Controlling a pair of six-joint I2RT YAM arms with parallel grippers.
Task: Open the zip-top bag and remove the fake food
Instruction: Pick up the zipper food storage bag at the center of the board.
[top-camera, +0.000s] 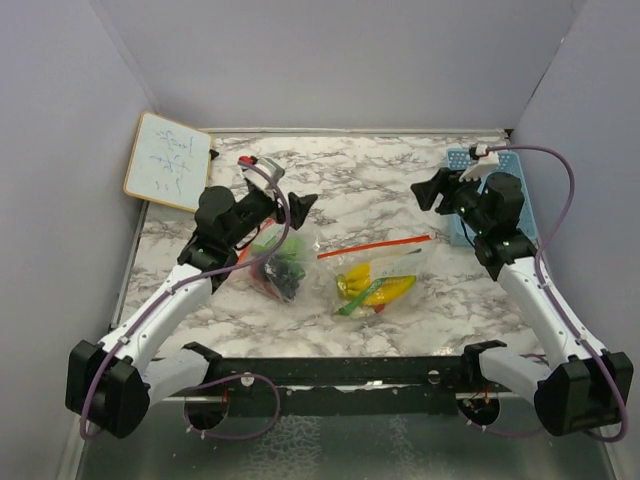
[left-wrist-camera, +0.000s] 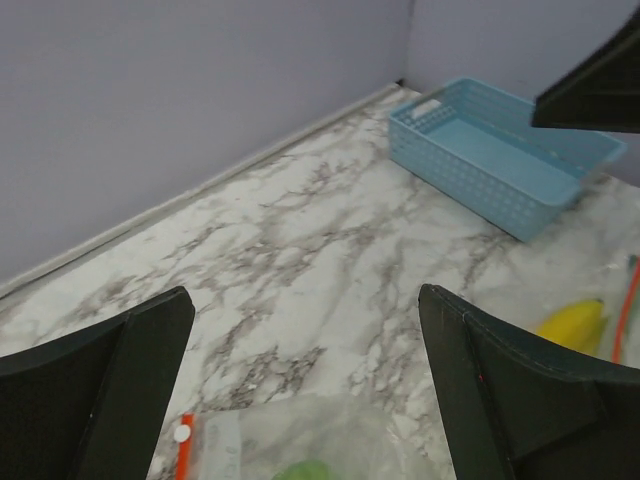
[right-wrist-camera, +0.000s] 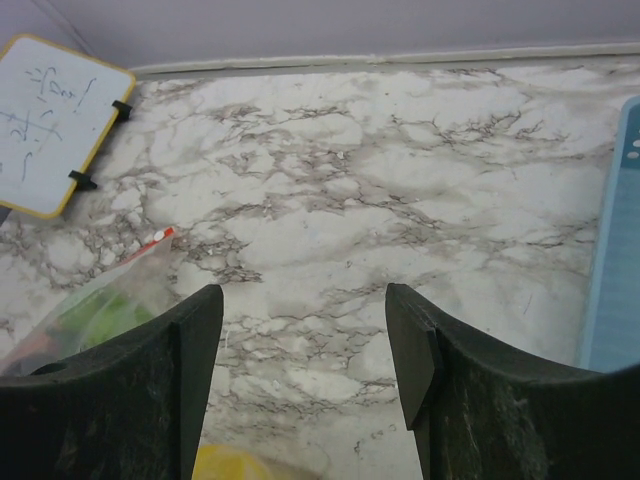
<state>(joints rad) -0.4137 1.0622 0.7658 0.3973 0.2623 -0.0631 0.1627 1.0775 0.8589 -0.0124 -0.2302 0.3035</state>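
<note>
Fake food is all bagged right now, and it looks like two clear bags to me, lying side by side in the middle of the table (top-camera: 400, 190). The right-hand bag (top-camera: 405, 262) has the yellow banana bunch (top-camera: 385, 290) and some green bean pieces (top-camera: 350, 302) in it. Its red zip strip (top-camera: 375, 246) runs along the far edge and looks closed from above. The left-hand bag (top-camera: 300, 240) holds the dark grape cluster (top-camera: 288, 270) and the lime-green fruit (top-camera: 270, 240). From the left wrist cam I can see a red strip with a white slider at one corner of it.

My left claw (top-camera: 297, 205) is spread wide with nothing in it, sitting above the far edge of the left-hand bag. It's not touching the plastic. The wrist cam looks past both fingers (left-wrist-camera: 100, 400) at bare marble.

My right claw (top-camera: 432, 190) is partly open and empty too. It's off to the far right of the banana bag, well apart from it.

The light-blue basket (top-camera: 455, 232) is at the far right, mostly under the right arm. A small whiteboard (top-camera: 168, 160) leans at the far left.
</note>
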